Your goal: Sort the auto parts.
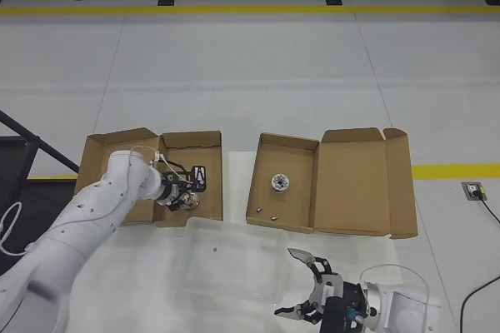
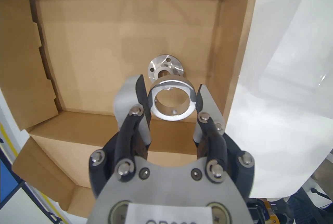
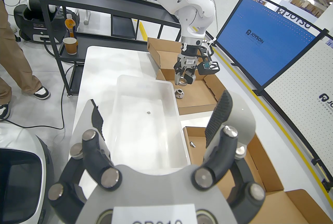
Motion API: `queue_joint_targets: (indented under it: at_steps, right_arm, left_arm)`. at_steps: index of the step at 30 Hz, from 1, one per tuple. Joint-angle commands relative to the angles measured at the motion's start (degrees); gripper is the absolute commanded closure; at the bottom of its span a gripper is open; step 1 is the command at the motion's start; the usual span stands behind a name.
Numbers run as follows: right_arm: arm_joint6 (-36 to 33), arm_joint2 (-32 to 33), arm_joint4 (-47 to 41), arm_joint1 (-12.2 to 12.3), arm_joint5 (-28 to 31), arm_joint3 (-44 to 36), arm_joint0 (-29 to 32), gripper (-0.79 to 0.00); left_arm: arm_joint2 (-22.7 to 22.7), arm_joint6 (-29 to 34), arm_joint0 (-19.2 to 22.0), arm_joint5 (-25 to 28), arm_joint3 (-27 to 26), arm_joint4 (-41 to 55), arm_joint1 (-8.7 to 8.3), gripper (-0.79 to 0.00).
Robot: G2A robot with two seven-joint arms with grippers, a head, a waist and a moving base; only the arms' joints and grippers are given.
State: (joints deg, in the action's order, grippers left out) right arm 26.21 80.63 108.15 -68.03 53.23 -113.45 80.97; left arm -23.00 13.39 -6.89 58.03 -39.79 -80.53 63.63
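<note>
We are gripping a metal ring (image 2: 182, 84) in our left pincer (image 2: 170, 95), jaws pressing its sides, over the cardboard box (image 2: 104, 27), with a flanged hub (image 2: 165, 66) lying just below. We judge the drop-off is in hand; the next move calls for lowering and opening. Our right pincer (image 3: 159, 100) is hanging wide open and empty.

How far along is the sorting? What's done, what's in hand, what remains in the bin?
Done: a flanged part lies in the left box; a round part and two small screws lie in the right box. In hand: the left gripper holds a metal ring above the left box. Left: one small piece in the clear bin; the right gripper is open, empty.
</note>
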Motion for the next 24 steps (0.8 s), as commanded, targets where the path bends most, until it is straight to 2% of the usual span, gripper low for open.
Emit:
queue_joint_targets:
  at_steps: [1, 11, 24]
  right_arm:
    - [0.00, 0.00, 0.00, 0.00, 0.00, 0.00, 0.00, -0.785]
    - [0.00, 0.00, 0.00, 0.00, 0.00, 0.00, 0.00, -0.785]
    - [0.00, 0.00, 0.00, 0.00, 0.00, 0.00, 0.00, -0.785]
  left_arm:
    - [0.34, -1.30, 0.30, -0.08, 2.41, -0.81, 1.15, 0.000]
    - [1.08, -5.27, 0.98, -1.86, 11.79, -3.66, 5.67, 0.000]
    - [0.87, -9.42, 1.26, -3.40, 19.58, -6.25, 9.44, 0.000]
